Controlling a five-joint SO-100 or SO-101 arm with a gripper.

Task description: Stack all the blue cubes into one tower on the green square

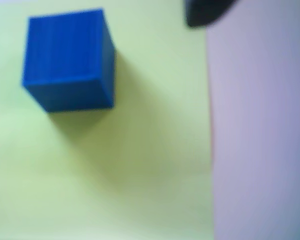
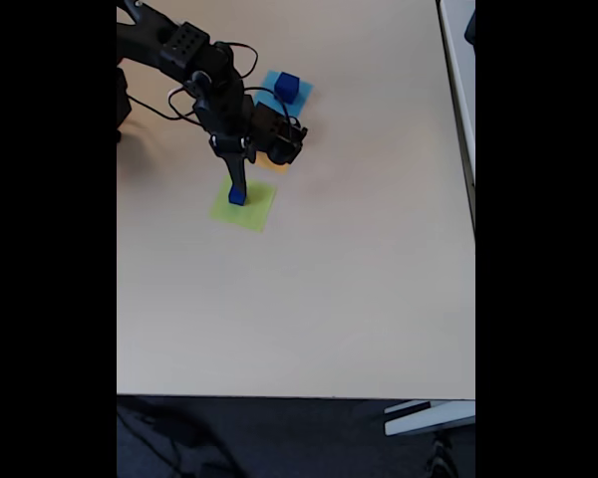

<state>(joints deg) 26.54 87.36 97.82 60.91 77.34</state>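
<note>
Where the fixed view looks down on the pale table (image 2: 359, 289), the black arm (image 2: 194, 65) is seen reaching in from the upper left, its gripper (image 2: 237, 189) pointed down over the green square (image 2: 254, 211). A small blue cube (image 2: 237, 197) is found at the gripper's tip, on the left part of that square as this view shows it; whether the fingers are closed on the cube, merely touching it, or parted beside it cannot be told at this size. A second, larger blue cube (image 2: 286, 88) is set on a light blue square (image 2: 269, 82) farther up the table, and a sliver of an orange-yellow square (image 2: 272, 162) is glimpsed just behind the gripper's body. In the blurred wrist view, a blue cube (image 1: 67, 60) is shown resting on the green square (image 1: 140, 165), toward the upper left of the frame, with its shadow cast to the lower right. A dark shape, probably part of the gripper, is seen at the top edge, apart from the cube, and the table (image 1: 262, 140) is shown at the right.
</note>
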